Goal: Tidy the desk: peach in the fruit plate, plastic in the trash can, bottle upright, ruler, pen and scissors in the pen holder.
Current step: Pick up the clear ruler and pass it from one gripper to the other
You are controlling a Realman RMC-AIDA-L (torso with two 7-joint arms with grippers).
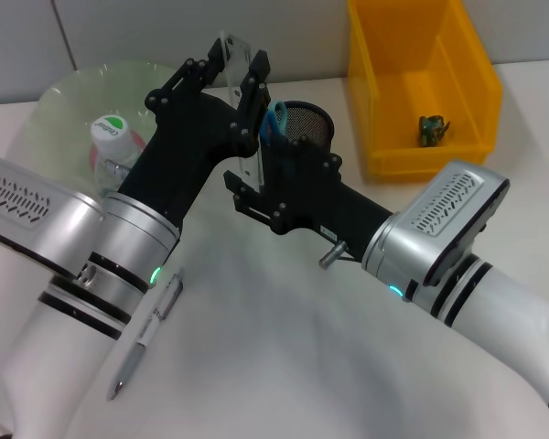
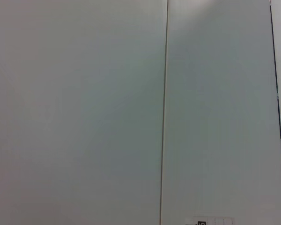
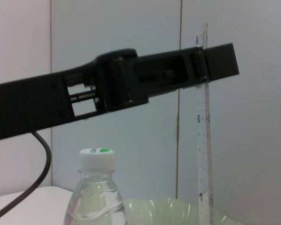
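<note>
My left gripper point(image 1: 229, 71) is raised over the back of the desk, shut on a clear ruler point(image 1: 235, 50) that hangs upright just left of the black mesh pen holder point(image 1: 313, 123). The right wrist view shows the same ruler point(image 3: 204, 140) pinched in that gripper point(image 3: 203, 65). Blue scissors point(image 1: 276, 119) stand in the holder. My right gripper point(image 1: 252, 197) sits right below the left one, near the ruler's lower end. The bottle point(image 1: 113, 146) stands upright by the green fruit plate point(image 1: 73, 91). A pen point(image 1: 151, 320) lies on the desk. Crumpled plastic point(image 1: 432, 128) lies in the yellow trash can point(image 1: 471, 69). The peach is out of view.
Both arms crowd the middle of the desk, crossing in front of the pen holder. The left wrist view shows only a grey wall panel point(image 2: 84, 112). Bottle point(image 3: 94, 197) and plate rim point(image 3: 168, 206) appear low in the right wrist view.
</note>
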